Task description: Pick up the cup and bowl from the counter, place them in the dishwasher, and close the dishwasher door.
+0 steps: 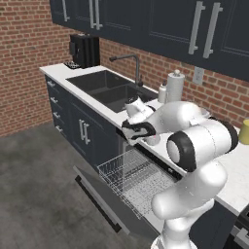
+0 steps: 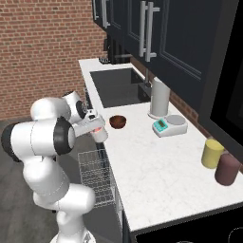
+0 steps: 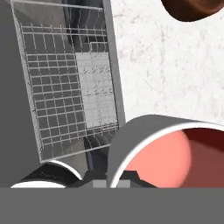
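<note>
No readable writing or brand anywhere that I can make out; the little teal screen on the kitchen scale (image 2: 169, 125) is too small to read.

Nearest thing is the hand (image 2: 98, 130), pinched shut on the cup (image 2: 99, 133). The cup hangs right at the front edge of the tabletop (image 2: 156, 175), partly out over the pulled-out wire rack (image 1: 130, 177) of the dishwasher (image 1: 127, 187). From the hand view you look straight into the cup (image 3: 170, 153): grey wall, pink-red inside, nothing in it that I can see. The rack (image 3: 70, 83) below looks bare too, and the dishwasher door (image 1: 99, 194) is dropped fully open.

Just past the cup, the bowl (image 2: 117, 121) sits on the tabletop, dark reddish-brown; I can't tell what's in it.

Further along: a yellow canister (image 2: 212, 153) and a maroon canister (image 2: 227, 169) side by side, a tall white cylinder (image 2: 159, 99) beside the scale, then the sink (image 2: 116, 85), and a black machine (image 1: 85, 50) in the far corner.
</note>
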Robot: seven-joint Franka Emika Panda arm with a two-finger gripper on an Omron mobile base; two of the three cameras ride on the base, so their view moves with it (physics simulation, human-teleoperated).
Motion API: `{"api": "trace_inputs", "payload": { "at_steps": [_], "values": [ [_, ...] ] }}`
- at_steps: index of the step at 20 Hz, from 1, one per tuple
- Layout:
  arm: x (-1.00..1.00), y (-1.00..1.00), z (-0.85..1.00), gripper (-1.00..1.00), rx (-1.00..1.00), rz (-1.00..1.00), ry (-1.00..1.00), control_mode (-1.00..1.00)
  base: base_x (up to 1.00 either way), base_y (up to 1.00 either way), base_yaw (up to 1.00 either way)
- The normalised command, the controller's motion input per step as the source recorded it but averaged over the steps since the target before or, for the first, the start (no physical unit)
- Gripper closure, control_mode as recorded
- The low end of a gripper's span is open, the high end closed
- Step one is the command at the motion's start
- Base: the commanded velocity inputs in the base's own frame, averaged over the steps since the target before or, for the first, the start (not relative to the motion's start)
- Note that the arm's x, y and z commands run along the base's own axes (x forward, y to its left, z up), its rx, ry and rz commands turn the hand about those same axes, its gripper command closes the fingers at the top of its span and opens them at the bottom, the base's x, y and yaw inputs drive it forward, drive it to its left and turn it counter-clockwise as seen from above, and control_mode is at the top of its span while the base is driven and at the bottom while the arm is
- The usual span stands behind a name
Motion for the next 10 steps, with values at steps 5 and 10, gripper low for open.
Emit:
{"api": "trace_inputs", "payload": {
  "at_steps": [5,10],
  "values": [
    [-1.0,1.0,-0.27,1.0,0.06,0.0,0.09,-1.0,0.0,0.0,0.0],
    [-0.37,0.78,-0.88,1.0,0.0,0.0,0.16,-1.0,0.0,0.0,0.0]
  ]
}}
